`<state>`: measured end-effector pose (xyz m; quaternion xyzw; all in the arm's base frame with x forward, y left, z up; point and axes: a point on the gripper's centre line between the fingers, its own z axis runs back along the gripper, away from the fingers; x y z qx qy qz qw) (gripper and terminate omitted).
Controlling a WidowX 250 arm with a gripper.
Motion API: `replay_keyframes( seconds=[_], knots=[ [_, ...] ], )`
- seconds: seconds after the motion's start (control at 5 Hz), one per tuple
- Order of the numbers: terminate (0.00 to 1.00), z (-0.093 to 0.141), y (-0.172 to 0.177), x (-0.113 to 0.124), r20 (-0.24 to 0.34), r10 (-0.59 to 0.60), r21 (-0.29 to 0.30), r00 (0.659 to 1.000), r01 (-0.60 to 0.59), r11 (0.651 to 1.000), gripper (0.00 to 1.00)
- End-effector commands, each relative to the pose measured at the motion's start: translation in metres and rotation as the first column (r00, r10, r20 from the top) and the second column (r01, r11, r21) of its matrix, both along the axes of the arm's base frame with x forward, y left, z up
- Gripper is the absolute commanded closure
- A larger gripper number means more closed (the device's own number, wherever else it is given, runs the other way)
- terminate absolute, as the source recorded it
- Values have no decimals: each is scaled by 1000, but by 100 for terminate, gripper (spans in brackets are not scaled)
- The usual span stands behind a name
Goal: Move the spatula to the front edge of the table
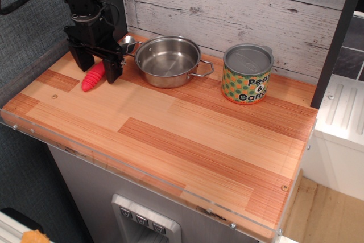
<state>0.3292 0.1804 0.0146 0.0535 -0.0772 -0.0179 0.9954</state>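
The spatula (92, 77) lies on the wooden table (187, 135) at the back left, its ribbed red handle pointing toward the front left. Its shiny metal head (128, 41) rests next to the pot's left handle. My black gripper (98, 68) is lowered over the handle with its two fingers straddling it, one on each side. The jaws stand open around the handle, with their tips close to the table top. The back end of the handle is hidden behind the front finger.
A steel two-handled pot (168, 60) stands just right of the spatula head. A peas-and-carrots can (246, 74) stands at the back right. A white plank wall runs along the back. The table's front edge (131, 177) has a clear plastic rim.
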Motion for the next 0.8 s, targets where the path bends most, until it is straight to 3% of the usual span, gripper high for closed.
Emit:
replay_keyframes(
  seconds=[0.0,0.4,0.6],
  knots=[
    [0,16,9,-4,18,28,29,999,-29,999,100],
    [0,24,14,-23,14,75,27,997,-75,997,100],
    [0,28,13,-34,-19,126,95,992,-124,988,100]
  ],
)
